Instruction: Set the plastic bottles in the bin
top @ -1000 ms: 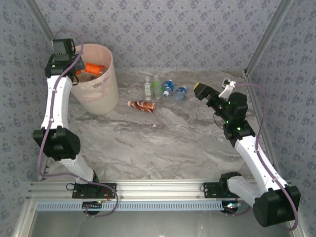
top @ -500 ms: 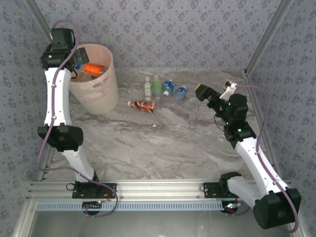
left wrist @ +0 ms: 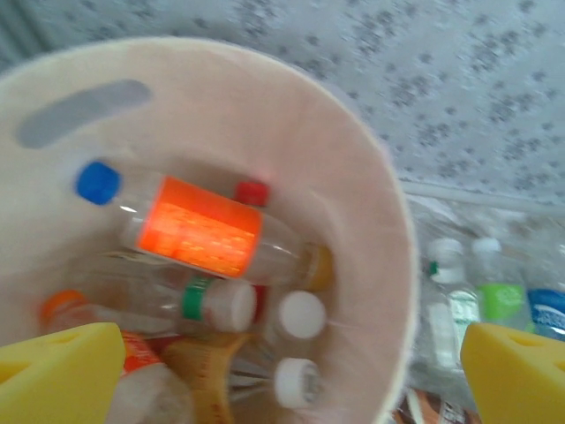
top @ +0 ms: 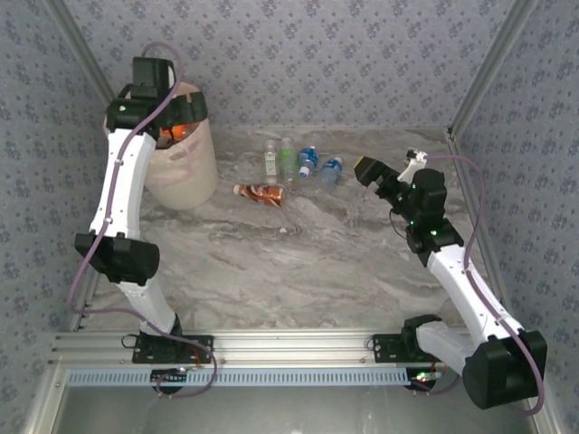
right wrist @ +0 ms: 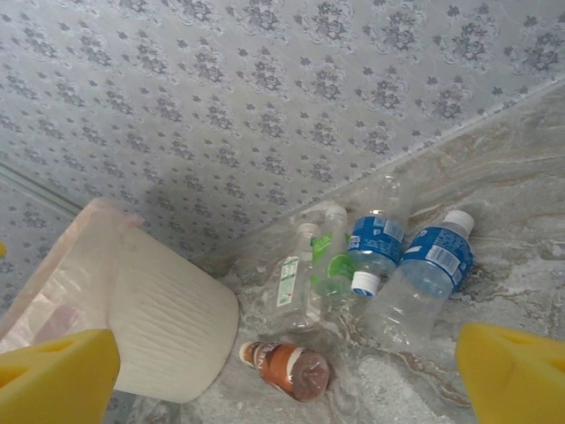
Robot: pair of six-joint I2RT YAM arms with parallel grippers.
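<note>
Above the pale pink bin (left wrist: 393, 221), the left gripper (left wrist: 282, 375) hangs with its yellow pads spread wide and nothing between them. Several bottles, an orange-labelled bottle (left wrist: 199, 228) among them, lie piled inside. Five more sit by the back wall, faced by the right gripper (right wrist: 282, 380), also released and empty. The blue-labelled bottle (right wrist: 428, 265) touches its neighbours, so closing there could pinch two or shove the green-labelled bottle (right wrist: 334, 263) aside. The brown bottle (right wrist: 287, 367) lies on its side — a nudge may roll it. A low swing of the left arm could clip the rim — and tip the bin.
</note>
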